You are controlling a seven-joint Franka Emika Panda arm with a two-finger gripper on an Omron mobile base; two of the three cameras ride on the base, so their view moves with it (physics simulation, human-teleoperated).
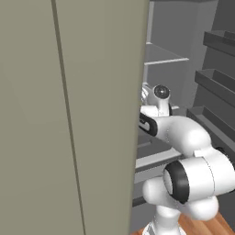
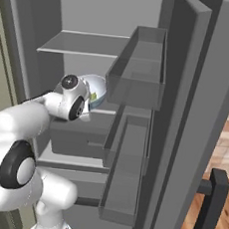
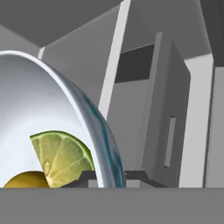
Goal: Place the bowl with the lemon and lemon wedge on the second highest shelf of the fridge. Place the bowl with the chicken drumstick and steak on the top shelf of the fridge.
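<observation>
The bowl with the lemon and lemon wedge [image 2: 98,91] is inside the open fridge, just above the second highest shelf [image 2: 102,116]; I cannot tell if it touches the shelf. My gripper [image 3: 107,178] is shut on its rim [image 3: 94,127], one finger on each side of the wall. Inside it lie the lemon wedge [image 3: 63,157] and the lemon [image 3: 24,180]. The top shelf [image 2: 83,45] is bare and lies above the bowl. In the left base view my hand [image 1: 157,98] reaches into the fridge below the top shelf [image 1: 165,58]. The bowl with the chicken drumstick and steak is out of view.
The fridge door stands open on the right with an upper door bin [image 2: 140,69] close beside the bowl and a lower bin [image 2: 126,168]. A tall olive panel [image 1: 69,114] blocks the left. Lower fridge shelves [image 2: 67,156] and wooden floor [image 2: 211,217] lie below.
</observation>
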